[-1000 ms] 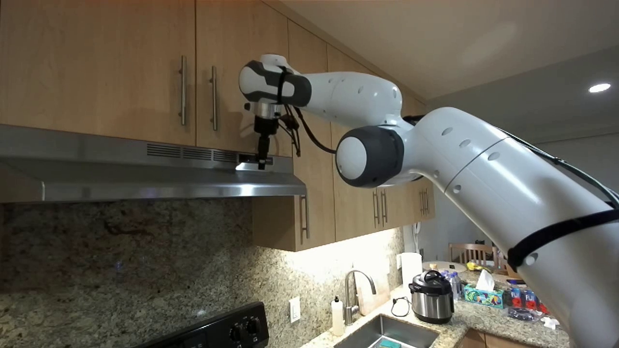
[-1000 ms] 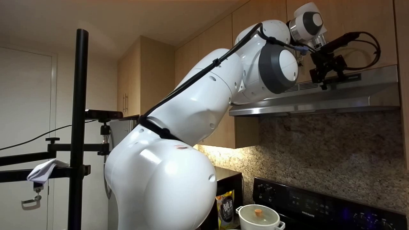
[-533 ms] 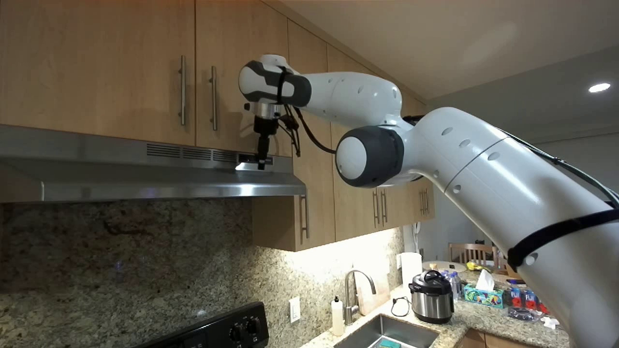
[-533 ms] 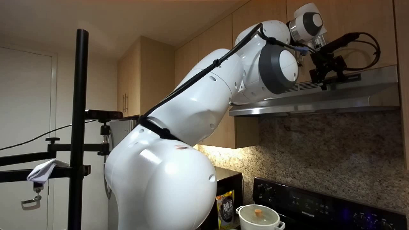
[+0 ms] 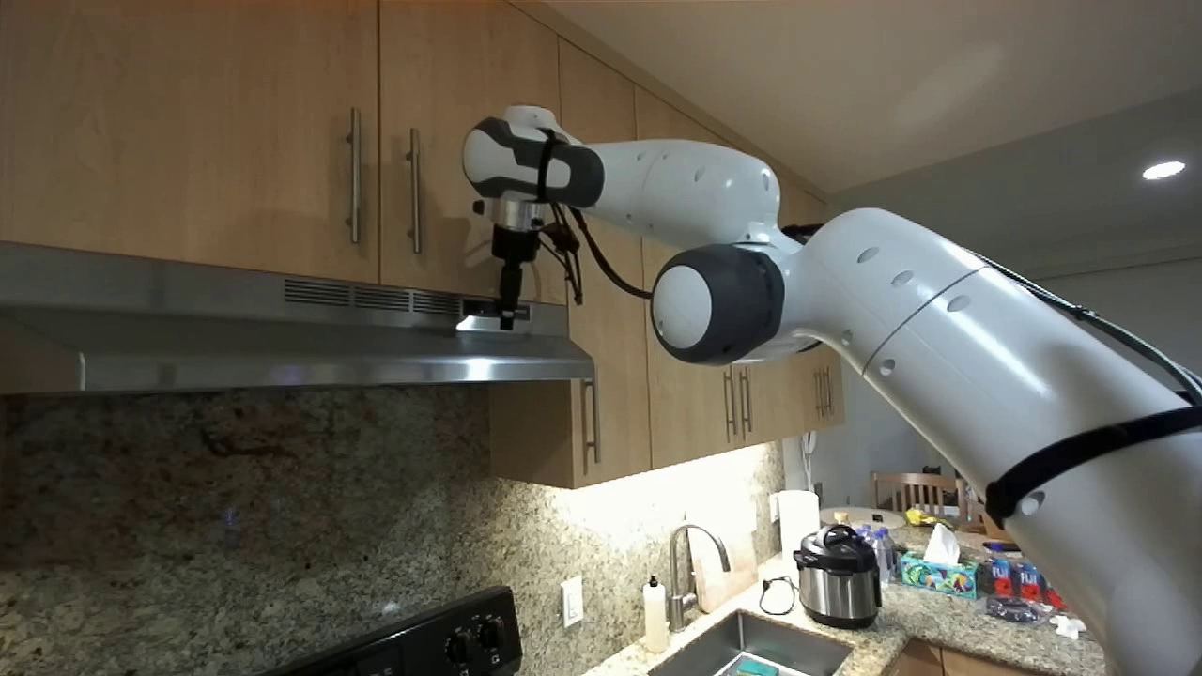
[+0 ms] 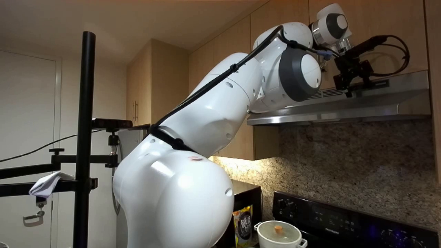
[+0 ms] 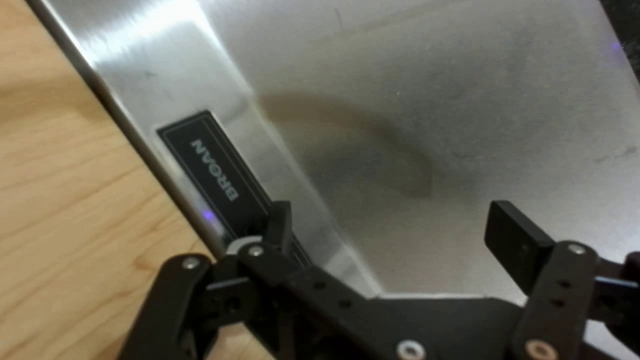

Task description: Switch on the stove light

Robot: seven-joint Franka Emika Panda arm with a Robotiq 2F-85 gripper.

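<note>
Wrist view alone clearly shows gripper (image 7: 390, 231) spread, BROAN label (image 7: 221, 177) legible.

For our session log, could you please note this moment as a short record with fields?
hood: stainless-steel range hood below light-brown wooden cabinets
gripper: black two-finger gripper, jaws apart, at the hood; contact unclear
label: black rectangular BROAN plate on the hood, partly hidden by the gripper in the wrist view
light switch: not identifiable
stove light: lamp not visible; speckled granite backsplash beneath the hood looks dim
stove: black control panel below the hood
pot: round white pot with translucent round lid
</note>
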